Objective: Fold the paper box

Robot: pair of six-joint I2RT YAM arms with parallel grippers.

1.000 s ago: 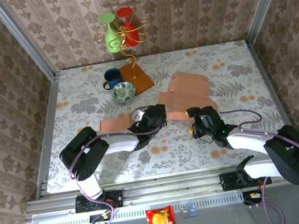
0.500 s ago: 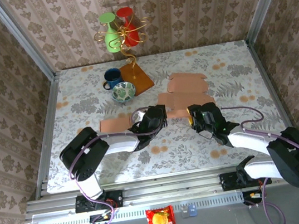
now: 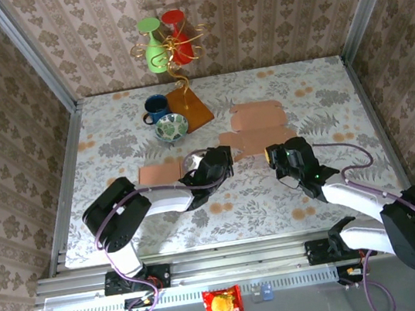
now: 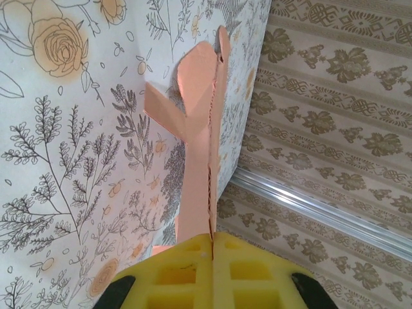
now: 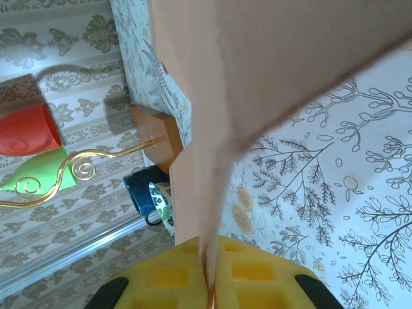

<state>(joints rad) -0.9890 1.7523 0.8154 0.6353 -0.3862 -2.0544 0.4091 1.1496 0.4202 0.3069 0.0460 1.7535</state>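
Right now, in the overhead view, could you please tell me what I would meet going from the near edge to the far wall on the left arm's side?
Red snack packet → left gripper, clamped on the paper box → patterned bowl → blue mug → green glass hanging on the stand.

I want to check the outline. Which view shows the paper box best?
Top external: the paper box is held up off the table, most of its outline visible. The left wrist view shows it edge-on; the right wrist view, one blurred flap up close.
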